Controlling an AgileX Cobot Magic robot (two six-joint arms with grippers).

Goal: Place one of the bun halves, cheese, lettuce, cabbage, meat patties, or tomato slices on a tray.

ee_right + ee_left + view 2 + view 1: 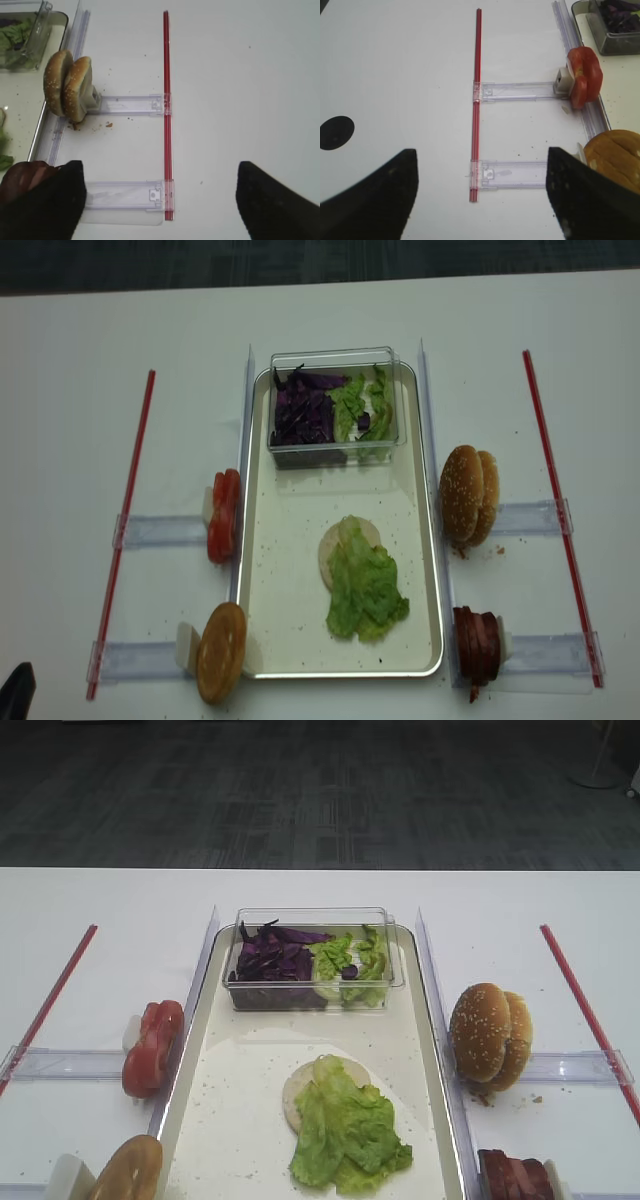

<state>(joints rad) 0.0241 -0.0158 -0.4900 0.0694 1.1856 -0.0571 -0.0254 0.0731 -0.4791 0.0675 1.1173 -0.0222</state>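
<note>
The silvery tray point(192, 1050) holds a pale bun disc point(297, 1086) with a green lettuce leaf point(345, 1130) lying over it. Purple cabbage point(275, 958) sits in a clear tub at the tray's far end. Tomato slices point(584, 75) stand on edge left of the tray, and sesame bun halves point(67, 85) stand to its right. Dark meat patties point(478, 645) stand at the near right. My left gripper point(480, 200) is open over bare table left of the tray. My right gripper point(160, 200) is open over bare table right of it. Neither holds anything.
Red rods point(585, 1010) and clear plastic rails point(130, 104) lie on the white table on both sides of the tray. More lettuce point(350, 960) shares the clear tub point(315, 916). A golden-brown round piece point(222, 650) stands at the near left.
</note>
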